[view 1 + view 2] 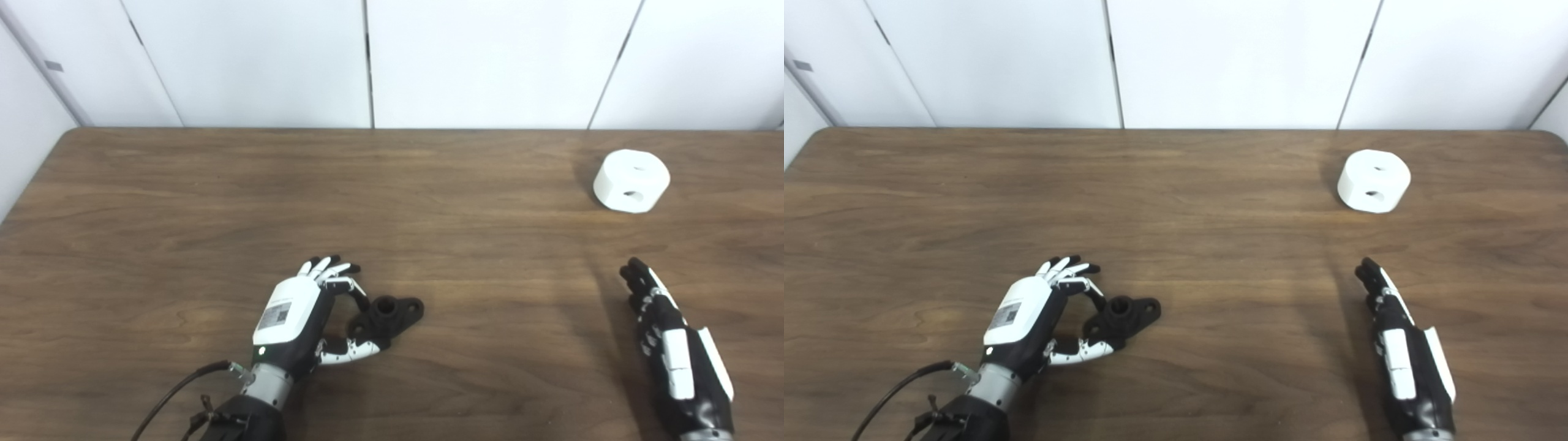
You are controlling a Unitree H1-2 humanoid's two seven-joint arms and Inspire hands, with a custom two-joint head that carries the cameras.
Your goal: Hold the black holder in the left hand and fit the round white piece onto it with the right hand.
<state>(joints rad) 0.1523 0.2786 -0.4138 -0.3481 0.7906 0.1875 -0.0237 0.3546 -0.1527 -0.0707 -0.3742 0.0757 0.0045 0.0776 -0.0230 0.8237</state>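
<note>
The black holder point(389, 315) lies flat on the wooden table point(184, 202), near the front and a little left of centre. My left hand point(303, 315) sits against its left end, with the thumb point(355, 350) on the near side and one curled finger on the far side, pinching it. The other fingers stay stretched out. The round white piece point(631, 180), a thick disc with two holes, rests on the table at the far right. My right hand point(667, 343) is at the front right, fingers straight, holding nothing, well short of the white piece.
A dark cable point(177, 389) runs from my left wrist to the front edge. White wall panels point(367, 61) stand right behind the table's far edge. Bare wood lies between the holder and the white piece.
</note>
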